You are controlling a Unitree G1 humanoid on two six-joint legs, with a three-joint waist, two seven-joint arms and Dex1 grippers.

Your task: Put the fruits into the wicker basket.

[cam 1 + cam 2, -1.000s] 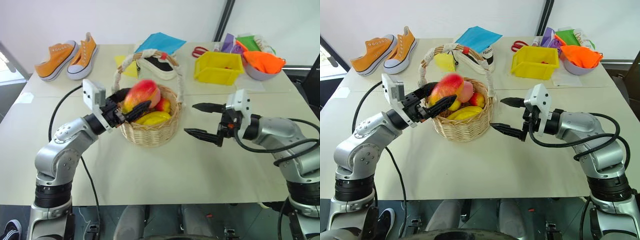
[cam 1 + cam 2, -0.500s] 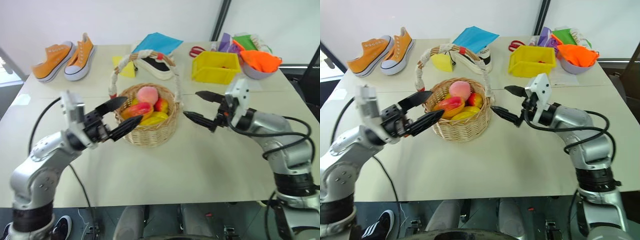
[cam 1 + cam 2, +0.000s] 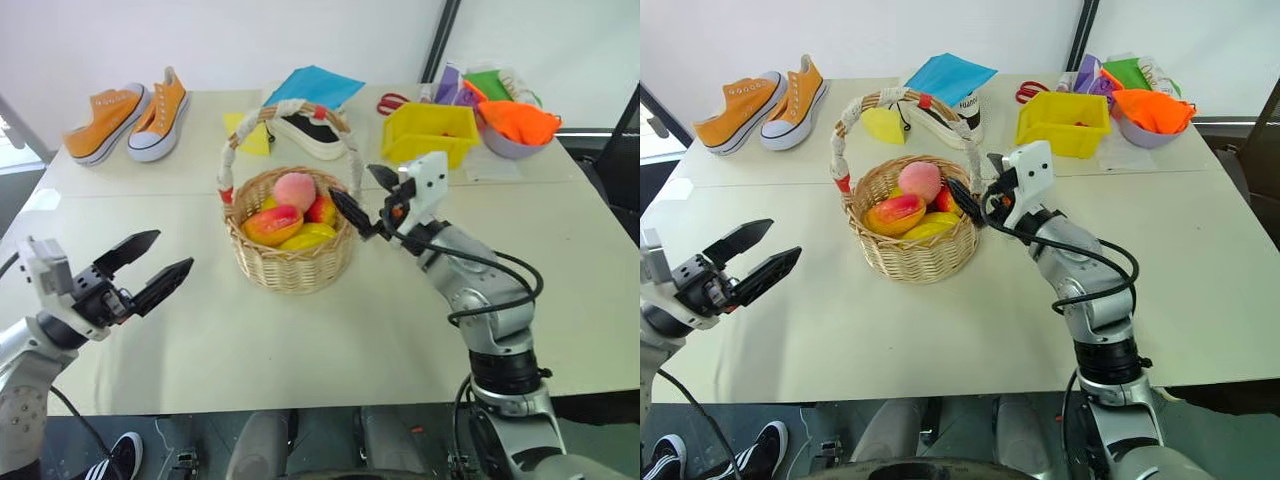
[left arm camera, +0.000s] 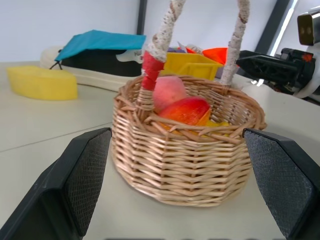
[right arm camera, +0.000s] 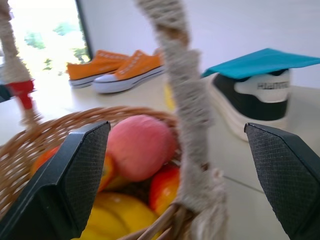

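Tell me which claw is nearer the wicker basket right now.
The right claw is nearer: open, at the wicker basket's rim beside the handle. The left claw, also open, hangs over bare table well off the basket's other side.

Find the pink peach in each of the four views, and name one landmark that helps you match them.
Left eye: peach at the basket's far side.
Right eye: peach, same spot.
Left wrist: peach behind the mango.
Right wrist: peach between the open fingers.
Shared landmark: the basket handle.

Head eyes look down; both wrist views face the wicker basket (image 4: 185, 155)
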